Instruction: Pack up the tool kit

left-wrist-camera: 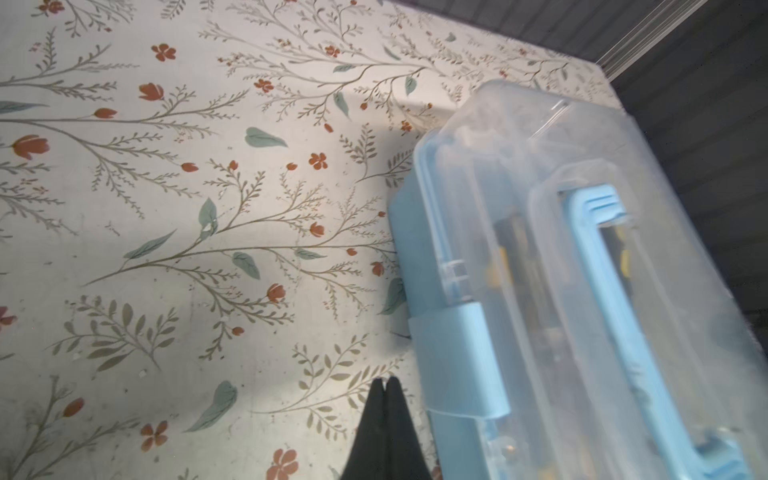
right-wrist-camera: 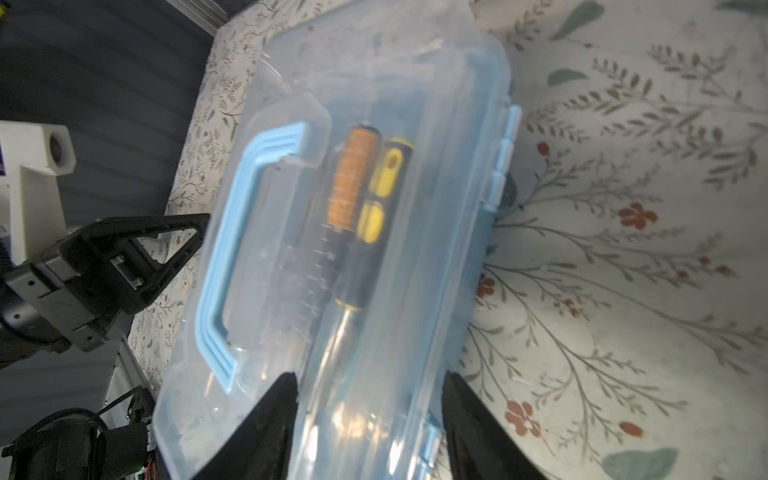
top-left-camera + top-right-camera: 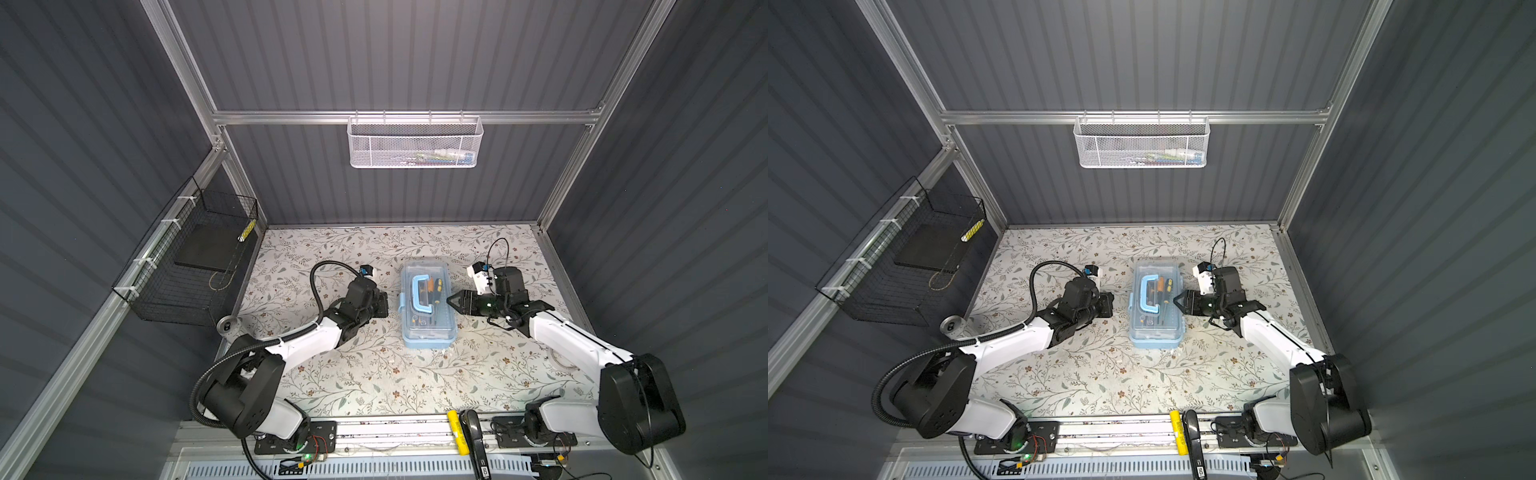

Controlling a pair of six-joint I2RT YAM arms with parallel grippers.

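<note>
The tool kit [image 3: 428,328] [image 3: 1156,332] lies in the middle of the floral table, its clear lid down over the light blue base and its blue handle [image 2: 216,257] flat on top. Screwdrivers with orange and yellow-black handles [image 2: 357,183] show through the lid. My left gripper [image 3: 384,305] [image 1: 385,380] is shut and empty, just beside the blue latch [image 1: 457,357] on the kit's left side. At the kit's right side my right gripper [image 3: 449,300] [image 2: 368,378] is open. One finger is over the lid and the other is outside the box edge.
A white mesh basket [image 3: 415,143] hangs on the back rail with small items in it. A black wire basket [image 3: 187,266] is fixed to the left wall. A yellow tool and a black tool [image 3: 457,432] lie on the front rail.
</note>
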